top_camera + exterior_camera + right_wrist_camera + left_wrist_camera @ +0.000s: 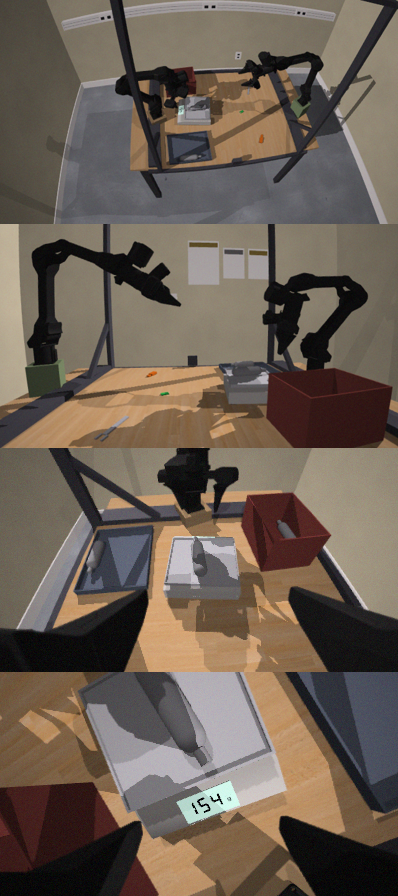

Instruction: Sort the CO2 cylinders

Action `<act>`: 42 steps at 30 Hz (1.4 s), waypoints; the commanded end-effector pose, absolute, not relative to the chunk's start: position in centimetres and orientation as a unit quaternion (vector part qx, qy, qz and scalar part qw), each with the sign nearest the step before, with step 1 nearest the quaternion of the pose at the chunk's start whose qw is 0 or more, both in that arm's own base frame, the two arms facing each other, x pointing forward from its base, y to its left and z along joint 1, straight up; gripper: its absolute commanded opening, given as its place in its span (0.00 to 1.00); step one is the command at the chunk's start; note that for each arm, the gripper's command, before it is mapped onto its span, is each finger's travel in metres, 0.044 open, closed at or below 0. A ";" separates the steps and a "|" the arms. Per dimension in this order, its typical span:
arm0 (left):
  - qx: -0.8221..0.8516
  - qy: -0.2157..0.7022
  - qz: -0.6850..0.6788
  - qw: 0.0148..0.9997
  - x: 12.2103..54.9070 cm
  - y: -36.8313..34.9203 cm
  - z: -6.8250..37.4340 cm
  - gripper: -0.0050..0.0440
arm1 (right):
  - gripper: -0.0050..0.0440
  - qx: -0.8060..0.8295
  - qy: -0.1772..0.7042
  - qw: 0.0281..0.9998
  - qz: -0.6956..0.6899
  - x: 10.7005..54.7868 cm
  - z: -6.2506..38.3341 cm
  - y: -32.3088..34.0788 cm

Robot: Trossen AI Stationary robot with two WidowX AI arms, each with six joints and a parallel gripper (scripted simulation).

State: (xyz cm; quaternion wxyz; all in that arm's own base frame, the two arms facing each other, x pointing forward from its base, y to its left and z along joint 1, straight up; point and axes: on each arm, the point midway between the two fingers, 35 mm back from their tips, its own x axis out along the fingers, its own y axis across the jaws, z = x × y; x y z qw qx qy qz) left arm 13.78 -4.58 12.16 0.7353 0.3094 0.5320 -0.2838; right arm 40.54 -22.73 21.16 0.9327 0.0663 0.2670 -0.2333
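A grey scale (195, 111) stands mid-table with a grey CO2 cylinder (196, 107) lying on its platform. In the left wrist view the cylinder (180, 719) lies on the scale and the display (207, 803) reads 154. My left gripper (210, 824) is open and empty, above the display end of the scale (245, 382). My right gripper (174, 302) is open and empty, high over the far side of the table. The blue tray (117, 558) holds one cylinder (96, 555) lying flat. The dark red scrap bin (282, 538) holds one cylinder (286, 530).
A small metal fork-like tool (112, 427), a green piece (165, 393) and an orange item (151, 374) lie on the table top. Dark frame posts (134, 84) stand at the table's edges. The right arm stands on a green block (300, 107).
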 end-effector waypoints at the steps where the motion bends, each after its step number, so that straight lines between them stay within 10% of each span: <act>1: 0.240 0.547 -0.219 0.771 13.3 -4.3 11.8 1.00 | 1.00 0.063 0.252 0.936 -0.236 40.5 22.5 -22.8; 30: 0.067 0.569 -0.097 0.814 12.5 -4.0 11.0 1.00 | 1.00 0.063 0.252 0.936 -0.236 40.5 22.5 -22.8; 36: 0.073 0.571 -0.104 0.811 13.4 -4.5 11.9 0.71 | 1.00 0.063 0.252 0.936 -0.236 40.5 22.5 -22.8; 42: 0.081 0.593 -0.110 0.794 14.7 -5.3 12.4 0.62 | 1.00 0.063 0.252 0.936 -0.236 40.5 22.5 -22.8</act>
